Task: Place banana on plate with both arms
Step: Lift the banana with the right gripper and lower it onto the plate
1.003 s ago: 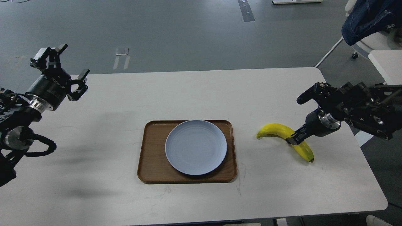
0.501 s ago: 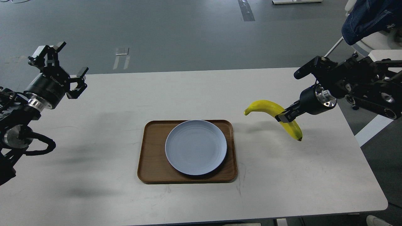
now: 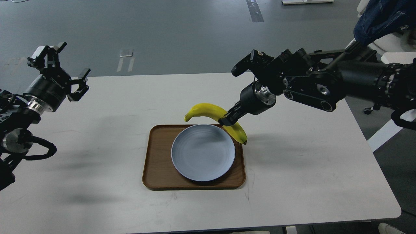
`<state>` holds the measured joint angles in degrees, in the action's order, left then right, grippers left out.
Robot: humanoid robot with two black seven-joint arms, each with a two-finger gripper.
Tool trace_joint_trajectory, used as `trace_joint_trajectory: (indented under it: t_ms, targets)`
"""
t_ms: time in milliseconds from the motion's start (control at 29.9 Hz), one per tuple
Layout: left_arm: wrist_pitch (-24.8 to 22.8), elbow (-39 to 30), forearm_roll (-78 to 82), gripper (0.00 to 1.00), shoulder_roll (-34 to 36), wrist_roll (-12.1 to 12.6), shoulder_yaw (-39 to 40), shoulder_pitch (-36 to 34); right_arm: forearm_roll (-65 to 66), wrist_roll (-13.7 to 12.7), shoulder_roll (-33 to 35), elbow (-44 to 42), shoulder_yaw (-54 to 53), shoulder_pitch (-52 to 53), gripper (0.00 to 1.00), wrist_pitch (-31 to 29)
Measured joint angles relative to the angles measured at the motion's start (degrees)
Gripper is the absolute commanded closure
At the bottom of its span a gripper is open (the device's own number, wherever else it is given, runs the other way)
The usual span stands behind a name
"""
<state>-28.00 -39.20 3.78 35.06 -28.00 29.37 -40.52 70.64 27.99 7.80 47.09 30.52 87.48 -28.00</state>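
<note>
My right gripper [image 3: 226,119] is shut on the yellow banana [image 3: 208,110] near its middle and holds it in the air over the far right rim of the pale blue-grey plate [image 3: 203,154]. The banana's dark tip hangs down by the plate's right edge. The plate sits on a brown wooden tray [image 3: 159,162] at the table's middle. My left gripper [image 3: 61,70] is open and empty, raised above the table's far left corner, far from the plate.
The white table [image 3: 308,182] has its far edge behind the tray and its right edge past my right arm. A chair with dark blue cloth [image 3: 380,19] stands off the table's far right corner.
My right gripper lifted the banana off the table on the right and carried it left, to above the plate's far right rim. My left arm has barely moved.
</note>
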Motion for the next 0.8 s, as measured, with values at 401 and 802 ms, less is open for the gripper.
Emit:
trace_joint_trajectory:
  t_ms: [401, 802]
  targets:
    - [0.0, 0.0, -0.09, 0.02, -0.07, 0.0, 0.34, -0.32, -5.68, 0.01, -7.72, -5.15, 3.98, -2.57, 0.86, 0.0]
    - [0.0, 0.0, -0.09, 0.02, -0.03, 0.0, 0.34, -0.35, -9.54, 0.01, -7.8, -6.34, 4.99, -4.58, 0.66, 0.0]
